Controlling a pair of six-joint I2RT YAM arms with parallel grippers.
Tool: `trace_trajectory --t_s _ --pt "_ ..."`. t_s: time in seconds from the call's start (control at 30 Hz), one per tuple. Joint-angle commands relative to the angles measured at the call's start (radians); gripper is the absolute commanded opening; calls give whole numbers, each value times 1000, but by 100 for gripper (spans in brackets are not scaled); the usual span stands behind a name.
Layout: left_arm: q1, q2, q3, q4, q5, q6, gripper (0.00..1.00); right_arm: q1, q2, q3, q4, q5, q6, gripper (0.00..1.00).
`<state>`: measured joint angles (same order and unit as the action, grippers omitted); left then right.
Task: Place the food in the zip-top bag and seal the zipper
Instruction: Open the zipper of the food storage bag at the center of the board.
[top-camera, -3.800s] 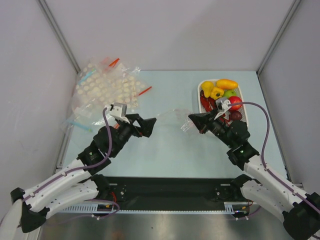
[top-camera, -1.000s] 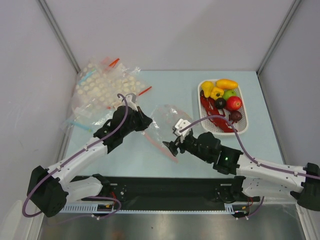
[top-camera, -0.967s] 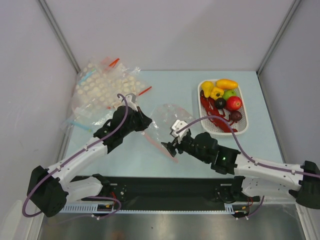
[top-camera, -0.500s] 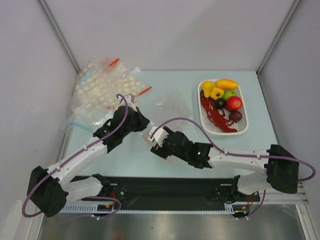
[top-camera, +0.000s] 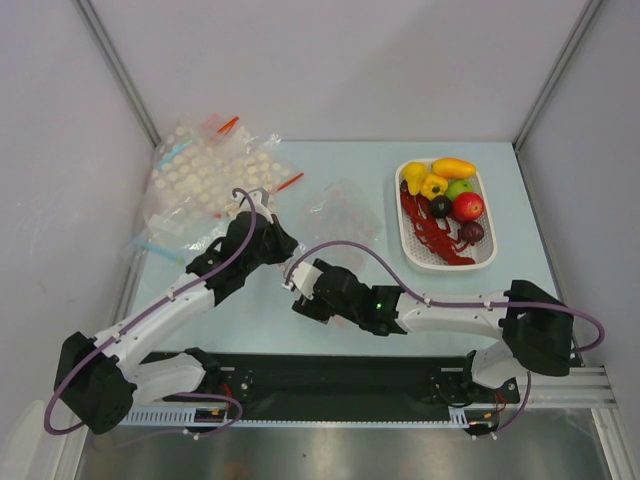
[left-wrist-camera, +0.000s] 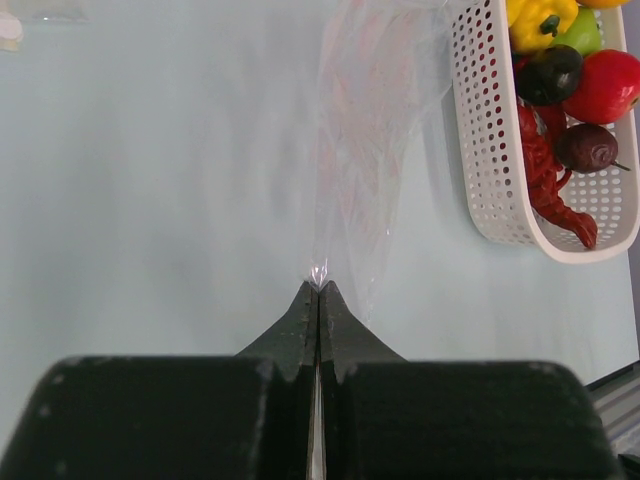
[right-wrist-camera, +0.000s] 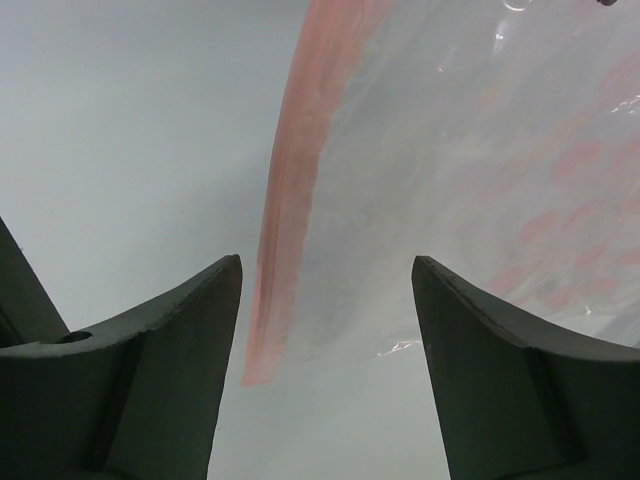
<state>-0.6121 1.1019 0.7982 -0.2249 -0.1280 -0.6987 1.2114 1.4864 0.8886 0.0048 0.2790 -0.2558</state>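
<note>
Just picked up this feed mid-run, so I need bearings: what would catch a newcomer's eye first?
The bright toy food in the white basket at the far right stands out first, none bagged yet. In the centre, the left gripper is shut on an edge of the clear zip-top bag, while the right gripper hangs open over its pinkish zipper.

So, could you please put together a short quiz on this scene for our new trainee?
1. True or false: the left end effector is shut on the zip-top bag.
2. Where is the food? A) inside the bag B) in the white basket C) lifted in the air
3. Fill in: the right end effector stands ___ over the zipper.
Key: 1 true; 2 B; 3 open.
</note>
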Motion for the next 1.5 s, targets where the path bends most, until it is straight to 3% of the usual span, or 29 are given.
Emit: trace_trajectory --t_s 0.0,0.13,0.23,0.27,0.43,0.47,0.5,0.63,0.67,0.77,1.03,1.2,1.47 --pt "3 4 47 9 2 -7 0 8 20 56 11 49 3 73" --pt "12 7 44 9 13 -16 0 10 37 67 18 97 10 61" --pt "15 9 42 7 16 -18 0 10 31 59 26 123 9 46" --pt "17 10 44 7 16 -18 1 11 22 58 34 127 9 37" --pt "21 13 44 10 28 -21 0 11 2 44 50 158 9 13" --pt "23 12 41 15 40 -21 1 11 -1 42 57 166 16 3" --pt "25 7 39 30 51 -16 8 11 -18 41 60 166 21 0" --pt "29 -39 19 74 65 8 58 -13 -81 4 84 106 44 0" --pt "29 -56 4 82 61 10 81 -25 -95 0 81 85 55 0" --pt "29 -146 -48 145 63 34 100 -93 -155 -20 78 -28 118 0" --pt "29 -341 -180 357 194 100 100 -300 -288 -86 116 -349 295 0" --pt "-10 -295 -182 449 298 137 100 -415 -359 -135 176 -481 388 0" --pt "-198 -197 -83 381 95 272 100 -490 -408 -183 245 -569 501 0"
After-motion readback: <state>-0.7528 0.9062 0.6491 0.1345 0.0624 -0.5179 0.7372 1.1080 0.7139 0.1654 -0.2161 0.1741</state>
